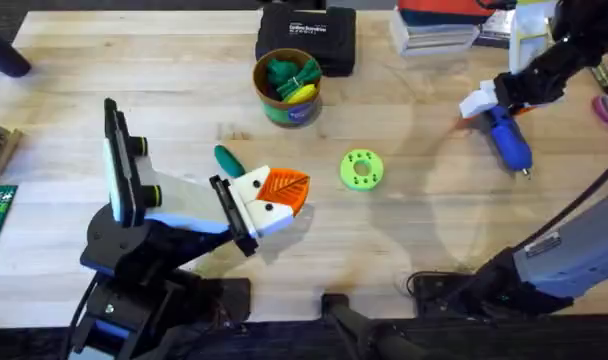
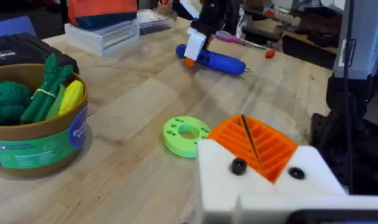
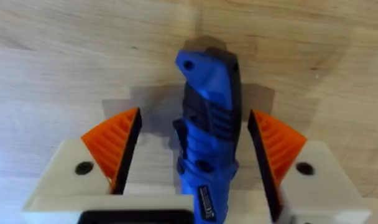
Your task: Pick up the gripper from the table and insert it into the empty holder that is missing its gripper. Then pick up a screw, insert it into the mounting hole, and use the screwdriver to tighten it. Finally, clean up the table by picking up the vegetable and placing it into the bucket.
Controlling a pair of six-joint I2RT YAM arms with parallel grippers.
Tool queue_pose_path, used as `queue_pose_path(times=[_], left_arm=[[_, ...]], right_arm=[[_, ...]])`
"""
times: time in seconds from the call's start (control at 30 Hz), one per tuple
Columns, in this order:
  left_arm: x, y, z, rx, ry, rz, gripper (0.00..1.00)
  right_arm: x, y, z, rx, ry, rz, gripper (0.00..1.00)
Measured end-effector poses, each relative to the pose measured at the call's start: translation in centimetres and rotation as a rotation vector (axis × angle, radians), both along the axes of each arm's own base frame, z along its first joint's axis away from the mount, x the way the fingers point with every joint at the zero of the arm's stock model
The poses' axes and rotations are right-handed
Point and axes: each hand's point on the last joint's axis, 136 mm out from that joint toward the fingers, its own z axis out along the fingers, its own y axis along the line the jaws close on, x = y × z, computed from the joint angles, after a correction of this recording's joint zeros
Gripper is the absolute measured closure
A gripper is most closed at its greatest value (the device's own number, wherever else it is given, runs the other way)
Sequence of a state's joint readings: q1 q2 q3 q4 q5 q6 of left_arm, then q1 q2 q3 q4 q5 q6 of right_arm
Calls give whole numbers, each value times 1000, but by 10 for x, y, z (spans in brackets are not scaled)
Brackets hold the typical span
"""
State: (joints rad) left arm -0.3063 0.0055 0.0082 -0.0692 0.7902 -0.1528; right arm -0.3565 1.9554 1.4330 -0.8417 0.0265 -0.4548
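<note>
— pale wood counter point(image 1: 404, 240), what's on it?
— bucket point(image 1: 288, 88) at 12 o'clock with green and yellow toys inside, a black case point(image 1: 306, 38) just behind it. green ring point(image 1: 361, 169) at centre, the teal vegetable point(image 1: 228, 160) lying at its 9 o'clock.
— and the screwdriver point(image 1: 508, 140)?
— at 2 o'clock, flat on the wood. right end effector point(image 3: 192, 146) straddles it, orange pads wide, not touching.
— left end effector point(image 1: 274, 196)?
— beside the vegetable; its fingers are closed, empty.

We list: table point(image 1: 404, 240), pale matt wood, visible grain; screwdriver point(image 3: 207, 124), smooth blue plastic, slightly glossy; right gripper point(image 3: 192, 152), white body, ribbed orange pads point(image 3: 114, 146), probably plastic.
</note>
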Motion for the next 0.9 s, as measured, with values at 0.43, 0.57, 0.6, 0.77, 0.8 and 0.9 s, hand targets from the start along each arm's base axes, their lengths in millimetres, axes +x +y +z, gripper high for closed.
queue_pose_path(times=[0.43, 0.57, 0.6, 0.77, 0.8, 0.9], left_arm=[[0, 0, 0, 0, 0, 0, 997], [0, 0, 0, 0, 0, 0, 997], [0, 0, 0, 0, 0, 0, 997], [0, 0, 0, 0, 0, 0, 997], [0, 0, 0, 0, 0, 0, 997], [0, 0, 0, 0, 0, 0, 997]], right_arm=[[-6, 2, -7, -4, 43, 157, 18], [-4, 2, -9, 2, 49, 174, 51], [-4, 2, -9, 2, 48, 176, 65], [-1, 1, -9, -4, 40, 187, 280], [0, 1, -9, -5, 39, 191, 366], [0, 0, -9, -6, 38, 198, 536]])
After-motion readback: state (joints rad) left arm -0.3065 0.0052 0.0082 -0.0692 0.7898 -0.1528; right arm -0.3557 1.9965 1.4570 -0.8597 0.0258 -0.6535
